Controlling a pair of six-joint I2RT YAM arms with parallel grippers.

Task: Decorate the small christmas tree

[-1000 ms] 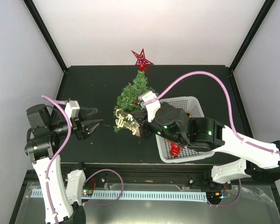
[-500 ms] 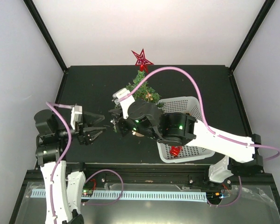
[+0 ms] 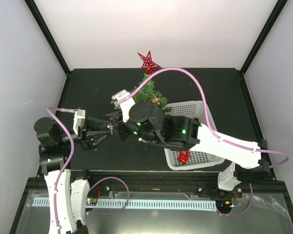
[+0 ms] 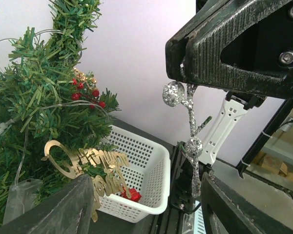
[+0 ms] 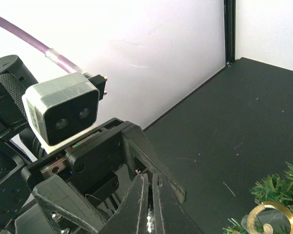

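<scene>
Two claws meet beside the small christmas tree (image 3: pixel 147 92), at the middle of the table (image 3: pixel 88 83). Your right claw (image 5: pixel 149 187) pinches a silver sprig (image 4: pixel 193 145); your left claw (image 3: pixel 103 130) gapes empty. The tree seems light and springy: grip its trunk.

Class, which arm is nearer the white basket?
Right. The right arm, gripping a silver sprig, stretches over the white basket; the left arm stands apart to its left.

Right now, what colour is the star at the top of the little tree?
Glittery red. The star shows best in the top external view.
</scene>
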